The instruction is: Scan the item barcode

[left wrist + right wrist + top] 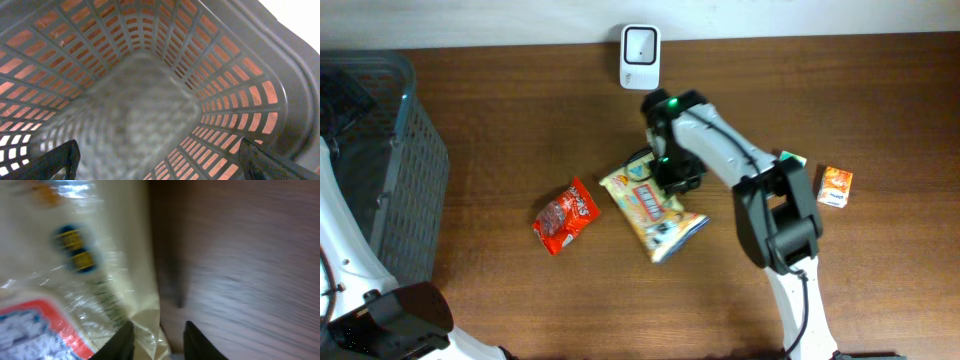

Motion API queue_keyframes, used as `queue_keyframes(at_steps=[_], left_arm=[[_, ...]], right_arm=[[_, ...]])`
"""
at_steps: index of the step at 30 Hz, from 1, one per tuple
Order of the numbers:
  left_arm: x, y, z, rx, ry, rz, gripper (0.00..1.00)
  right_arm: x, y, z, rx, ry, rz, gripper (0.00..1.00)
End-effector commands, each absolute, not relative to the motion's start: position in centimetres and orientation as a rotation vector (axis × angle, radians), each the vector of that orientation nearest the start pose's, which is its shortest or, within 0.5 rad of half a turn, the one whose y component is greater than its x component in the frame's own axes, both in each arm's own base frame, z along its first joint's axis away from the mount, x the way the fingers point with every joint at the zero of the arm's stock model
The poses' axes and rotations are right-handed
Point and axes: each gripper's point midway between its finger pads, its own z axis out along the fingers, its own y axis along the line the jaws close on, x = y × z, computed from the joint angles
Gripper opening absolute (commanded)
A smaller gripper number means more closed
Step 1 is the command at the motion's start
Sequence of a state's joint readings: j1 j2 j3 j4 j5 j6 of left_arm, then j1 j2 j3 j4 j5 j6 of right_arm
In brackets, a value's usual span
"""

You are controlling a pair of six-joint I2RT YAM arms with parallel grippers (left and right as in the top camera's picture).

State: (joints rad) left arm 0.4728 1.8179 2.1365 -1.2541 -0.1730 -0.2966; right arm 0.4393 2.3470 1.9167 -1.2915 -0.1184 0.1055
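Operator: Right side, status?

Recorder: Your right hand (159, 342) straddles the crimped edge of the yellow snack bag (645, 210). One fingertip (122, 340) touches the film; a sliver of worktop (520, 130) shows beside the other. The jaws are narrowed. Whether they are clamped on the bag or only close to it, I cannot tell.

Operator: Where does the bag lie?

Recorder: Flat, mid-worktop, set at a slant. It is just right of the red snack packet (565, 215) and not touching it. The white scanner (640, 55) stands at the far edge, well apart from the bag.

Operator: Left side?

Recorder: Your left hand (160, 155) hangs released, fingers spread wide, over the inside of the grey basket (235, 100). An orange carton (835, 187) sits at the right, beyond your right arm.
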Motion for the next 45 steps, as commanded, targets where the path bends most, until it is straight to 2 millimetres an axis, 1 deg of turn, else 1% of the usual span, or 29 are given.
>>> queue_keyframes(at_steps=[1,4,5,7,8,9,10,11,12,14,16,19,21,23,25,28,29,32,33,35,36,39,40,42,43,44,45], left_arm=[[38.0,22.9,30.7,-1.022,2.294,0.291,0.99],[38.0,22.9,30.7,-1.022,2.294,0.291,0.99],[38.0,22.9,30.7,-1.022,2.294,0.291,0.99],[38.0,22.9,30.7,-1.022,2.294,0.291,0.99],[38.0,22.9,30.7,-1.022,2.294,0.291,0.99],[38.0,22.9,30.7,-1.022,2.294,0.291,0.99],[38.0,22.9,30.7,-1.022,2.294,0.291,0.99],[38.0,22.9,30.7,-1.022,2.294,0.291,0.99],[38.0,22.9,30.7,-1.022,2.294,0.291,0.99],[38.0,22.9,30.7,-1.022,2.294,0.291,0.99],[38.0,22.9,30.7,-1.022,2.294,0.291,0.99],[38.0,22.9,30.7,-1.022,2.294,0.291,0.99],[38.0,22.9,30.7,-1.022,2.294,0.291,0.99],[38.0,22.9,30.7,-1.022,2.294,0.291,0.99],[38.0,22.9,30.7,-1.022,2.294,0.291,0.99],[38.0,22.9,30.7,-1.022,2.294,0.291,0.99],[38.0,22.9,30.7,-1.022,2.294,0.291,0.99],[38.0,22.9,30.7,-1.022,2.294,0.291,0.99],[38.0,22.9,30.7,-1.022,2.294,0.291,0.99],[38.0,22.9,30.7,-1.022,2.294,0.291,0.99],[38.0,22.9,30.7,-1.022,2.294,0.291,0.99],[38.0,22.9,30.7,-1.022,2.294,0.291,0.99],[38.0,22.9,30.7,-1.022,2.294,0.291,0.99],[38.0,22.9,30.7,-1.022,2.294,0.291,0.99],[38.0,22.9,30.7,-1.022,2.294,0.291,0.99],[38.0,22.9,30.7,-1.022,2.294,0.291,0.99],[38.0,22.9,30.7,-1.022,2.294,0.291,0.99]], right_arm=[[37.4,18.2,2.0,-0.545,3.261,0.117,0.38],[38.9,18.7,5.4,-0.638,3.14,0.066,0.4],[39.4,19.1,6.8,-0.671,3.091,0.035,0.41],[39.8,20.1,9.2,-0.768,3.007,-0.003,0.41],[39.6,20.7,10.2,-0.82,2.973,-0.015,0.45],[39.2,21.5,11.0,-0.878,2.944,-0.031,0.53],[38.3,22.6,11.6,-0.975,2.92,-0.033,0.61],[37.3,23.4,11.6,-1.024,2.921,-0.038,0.68],[36.2,24.0,11.4,-1.066,2.934,-0.041,0.72],[34.0,24.9,10.4,-1.16,2.96,-0.07,0.73],[32.4,25.3,9.1,-1.238,2.964,-0.131,0.73],[31.7,25.0,6.7,-1.293,2.953,-0.23,0.73],[31.4,24.9,5.1,-1.362,2.932,-0.24,0.73],[31.2,24.8,3.8,-1.419,2.909,-0.238,0.78],[31.1,24.6,3.1,-1.431,2.906,-0.238,0.81],[30.5,24.1,1.9,-1.506,2.892,-0.246,0.81],[30.4,23.7,1.4,-1.514,2.893,-0.271,0.82],[30.5,21.9,0.6,-1.526,2.883,-0.419,0.82],[30.5,21.2,0.3,-1.531,2.877,-0.475,0.81],[30.3,20.6,-0.1,-1.535,2.878,-0.508,0.75],[30.3,20.4,-0.3,-1.529,2.883,-0.512,0.69],[30.4,20.3,-0.3,-1.522,2.887,-0.51,0.44],[30.5,20.5,-0.1,-1.505,2.888,-0.509,0.28],[31.0,20.9,0.3,-1.428,2.9,-0.501,0.16],[31.2,21.2,0.8,-1.4,2.904,-0.496,0.07],[31.5,21.5,1.4,-1.376,2.908,-0.483,0.04],[31.6,22.1,2.2,-1.363,2.913,-0.442,0.04]])
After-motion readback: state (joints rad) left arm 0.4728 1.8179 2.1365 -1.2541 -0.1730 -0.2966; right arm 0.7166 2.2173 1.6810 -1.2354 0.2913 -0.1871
